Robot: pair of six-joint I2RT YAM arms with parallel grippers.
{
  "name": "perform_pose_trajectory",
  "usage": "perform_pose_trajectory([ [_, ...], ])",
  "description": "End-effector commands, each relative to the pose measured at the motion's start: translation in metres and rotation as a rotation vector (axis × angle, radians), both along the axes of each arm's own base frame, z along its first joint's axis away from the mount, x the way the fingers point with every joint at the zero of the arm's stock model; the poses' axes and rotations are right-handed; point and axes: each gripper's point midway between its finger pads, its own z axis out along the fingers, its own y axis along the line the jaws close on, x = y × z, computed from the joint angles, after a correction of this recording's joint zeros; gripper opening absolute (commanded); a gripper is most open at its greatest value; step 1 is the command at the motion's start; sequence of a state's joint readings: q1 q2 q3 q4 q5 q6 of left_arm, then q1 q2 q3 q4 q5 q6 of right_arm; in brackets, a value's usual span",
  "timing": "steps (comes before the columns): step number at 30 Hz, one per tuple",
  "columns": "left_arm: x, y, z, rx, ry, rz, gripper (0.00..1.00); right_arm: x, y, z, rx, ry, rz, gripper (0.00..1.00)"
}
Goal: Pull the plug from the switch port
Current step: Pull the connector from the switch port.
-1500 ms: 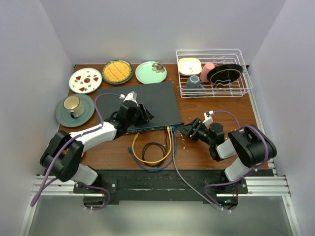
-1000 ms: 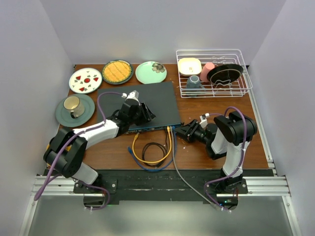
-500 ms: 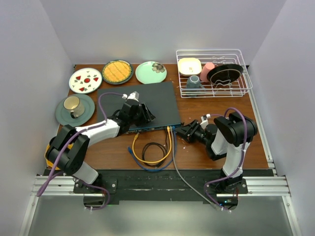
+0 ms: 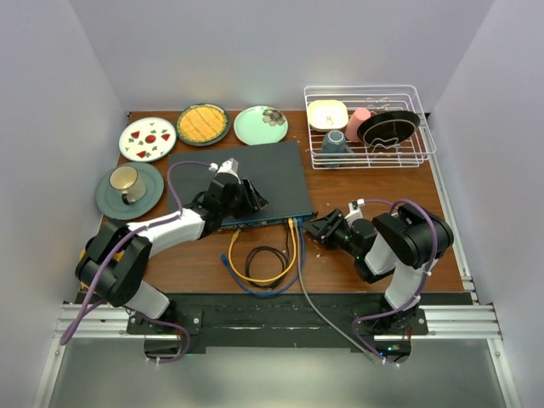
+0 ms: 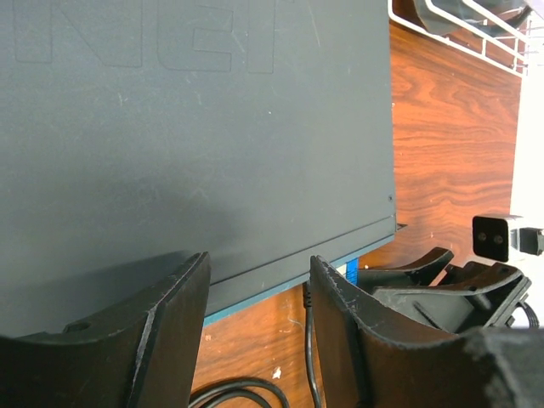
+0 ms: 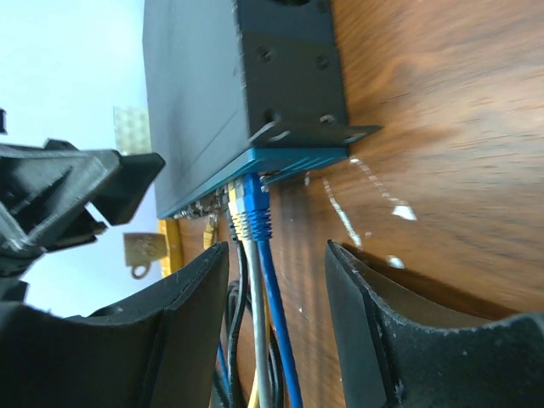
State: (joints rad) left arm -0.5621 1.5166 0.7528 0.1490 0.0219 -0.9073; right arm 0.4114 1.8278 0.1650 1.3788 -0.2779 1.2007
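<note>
The switch [image 4: 255, 174] is a flat dark-grey box in the middle of the table, with its blue front edge [image 5: 280, 287] facing the arms. Blue, grey and yellow plugs [image 6: 246, 208] sit side by side in ports at its right end, the blue plug [image 6: 255, 204] outermost. My right gripper [image 6: 276, 251] is open just short of these plugs, and their cables [image 6: 270, 340] run loose between its fingers. My left gripper [image 5: 259, 285] is open and straddles the switch's front edge, with a black cable [image 5: 308, 340] beside its right finger. In the top view the left gripper [image 4: 244, 201] rests over the switch and the right gripper [image 4: 315, 228] lies at its front right corner.
Three plates [image 4: 202, 124] line the back left, and a cup on a saucer [image 4: 127, 189] stands at the left. A wire dish rack [image 4: 369, 126] with crockery fills the back right. Coiled yellow, black and blue cables [image 4: 262, 259] lie in front of the switch.
The right arm's elbow has swung outward and lower while its gripper stays by the switch's right front corner. The left arm has not visibly moved.
</note>
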Motion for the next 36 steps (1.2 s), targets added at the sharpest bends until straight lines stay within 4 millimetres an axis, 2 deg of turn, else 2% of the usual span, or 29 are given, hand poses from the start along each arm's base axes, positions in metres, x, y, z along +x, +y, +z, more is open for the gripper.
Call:
perform_pose_trajectory([
  [1,0.007,0.001,0.025,-0.066,-0.072,0.033,0.56,0.028,0.007,0.055,0.023,-0.271,-0.053,0.52],
  [8,0.003,0.002,0.023,-0.081,-0.067,0.038,0.56,0.04,0.009,0.063,0.097,-0.3,-0.092,0.47],
  [9,0.002,0.002,0.023,-0.083,-0.066,0.037,0.56,0.04,0.009,0.058,0.104,-0.28,-0.099,0.46],
  [13,0.002,0.001,0.022,-0.085,-0.069,0.037,0.56,0.041,0.011,0.057,0.122,-0.281,-0.099,0.44],
  [21,0.003,0.001,0.02,-0.084,-0.065,0.035,0.56,0.041,0.012,0.077,0.133,-0.343,-0.086,0.51],
  [30,0.002,0.0,0.018,-0.087,-0.059,0.035,0.56,0.044,0.011,0.068,0.132,-0.313,-0.103,0.48],
  [36,0.001,0.001,0.016,-0.085,-0.052,0.036,0.56,0.05,0.013,0.072,0.146,-0.32,-0.112,0.43],
])
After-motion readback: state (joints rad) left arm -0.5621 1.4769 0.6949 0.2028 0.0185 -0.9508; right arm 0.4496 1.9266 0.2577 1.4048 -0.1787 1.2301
